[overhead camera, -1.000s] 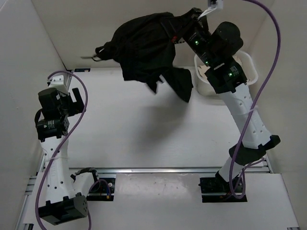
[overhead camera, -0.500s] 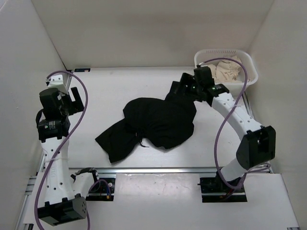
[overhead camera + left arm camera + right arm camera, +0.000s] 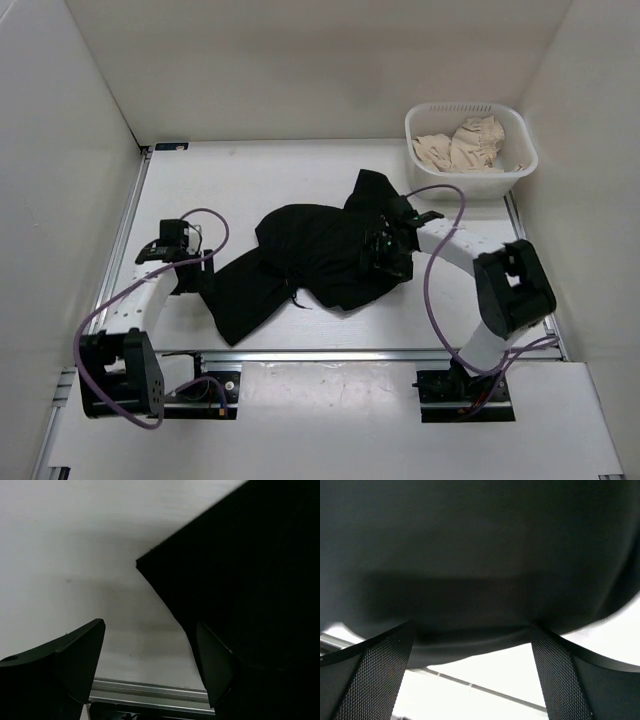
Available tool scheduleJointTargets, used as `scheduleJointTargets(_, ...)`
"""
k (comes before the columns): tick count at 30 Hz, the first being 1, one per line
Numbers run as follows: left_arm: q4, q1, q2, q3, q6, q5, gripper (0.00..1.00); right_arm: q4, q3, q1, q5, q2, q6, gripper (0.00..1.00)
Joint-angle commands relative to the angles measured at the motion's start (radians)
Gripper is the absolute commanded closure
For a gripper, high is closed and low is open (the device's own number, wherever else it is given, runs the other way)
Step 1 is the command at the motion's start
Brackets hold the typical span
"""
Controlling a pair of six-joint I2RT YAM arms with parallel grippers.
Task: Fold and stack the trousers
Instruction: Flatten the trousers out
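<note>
The black trousers (image 3: 320, 250) lie crumpled in a heap on the middle of the table, one end reaching toward the near left. My left gripper (image 3: 196, 278) is low at that end, open. In the left wrist view the left gripper (image 3: 150, 665) has bare table between its fingers, and the right finger (image 3: 215, 665) is at the trousers (image 3: 240, 565) edge. My right gripper (image 3: 385, 250) sits on the heap's right part, open. In the right wrist view the trousers (image 3: 480, 555) fill the top, their edge hanging between the fingers of the right gripper (image 3: 470, 675).
A white basket (image 3: 412, 125) at the back right holds a beige cloth (image 3: 465, 145). An aluminium rail (image 3: 350, 352) runs along the table's near edge. White walls stand close on the left, back and right.
The right gripper, which held the trousers high at the back, brought them down, let go and now rests low on them. The left arm dropped from raised to the trousers' left end.
</note>
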Motion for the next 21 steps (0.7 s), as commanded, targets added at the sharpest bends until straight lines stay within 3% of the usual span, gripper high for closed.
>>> scheduleJointTargets(1, 0.051, -0.032, 0.027, -0.043, 0.0, 0.022, 0.15, 0.037, -0.009, 0.01, -0.063, 0.068, 0.027, 0.01)
scheduleJointTargets(2, 0.063, -0.044, 0.046, -0.054, 0.0, 0.022, 0.15, 0.025, 0.0, 0.01, -0.063, 0.088, 0.011, 0.01)
scheduleJointTargets(4, 0.091, -0.056, 0.099, -0.067, 0.0, 0.012, 0.15, -0.002, 0.022, 0.01, -0.051, 0.132, -0.004, 0.14)
scheduleJointTargets(5, 0.1, -0.065, 0.116, -0.077, 0.0, 0.012, 0.15, -0.002, 0.043, -0.01, -0.051, 0.141, -0.013, 0.29)
scheduleJointTargets(6, 0.109, -0.065, 0.148, -0.077, 0.0, 0.012, 0.16, -0.019, 0.054, -0.019, -0.051, 0.142, -0.025, 0.63)
scheduleJointTargets(8, 0.118, -0.078, 0.184, -0.095, 0.0, 0.012, 0.21, -0.053, 0.094, -0.059, -0.027, 0.131, -0.041, 0.83)
scheduleJointTargets(9, 0.128, -0.09, 0.214, -0.095, 0.0, 0.012, 0.29, -0.071, 0.112, -0.076, -0.011, 0.131, -0.065, 0.94)
scheduleJointTargets(11, 0.137, -0.101, 0.239, -0.106, 0.0, 0.021, 0.47, -0.136, 0.158, -0.137, 0.012, 0.119, -0.102, 1.0)
scheduleJointTargets(12, 0.146, -0.101, 0.248, -0.106, 0.0, 0.021, 0.56, -0.163, 0.222, -0.16, 0.023, 0.119, -0.148, 1.0)
scheduleJointTargets(14, 0.146, -0.101, 0.264, -0.106, 0.0, 0.021, 0.66, -0.253, 0.307, -0.222, 0.09, 0.119, -0.2, 1.0)
scheduleJointTargets(15, 0.155, -0.101, 0.276, -0.106, 0.0, 0.021, 0.68, -0.284, 0.409, -0.237, 0.12, 0.131, -0.226, 1.0)
scheduleJointTargets(16, 0.155, -0.101, 0.276, -0.106, 0.0, 0.0, 0.69, -0.318, 0.468, -0.248, 0.147, 0.146, -0.281, 0.93)
scheduleJointTargets(17, 0.166, -0.101, 0.276, -0.115, 0.0, -0.036, 0.69, -0.391, 0.529, -0.257, 0.164, 0.186, -0.312, 0.73)
scheduleJointTargets(19, 0.166, -0.101, 0.276, -0.115, 0.0, -0.066, 0.71, -0.485, 0.724, -0.247, 0.15, 0.236, -0.384, 0.17)
scheduleJointTargets(21, 0.166, -0.101, 0.247, -0.124, 0.0, -0.119, 0.71, -0.542, 0.802, -0.215, 0.15, 0.257, -0.409, 0.08)
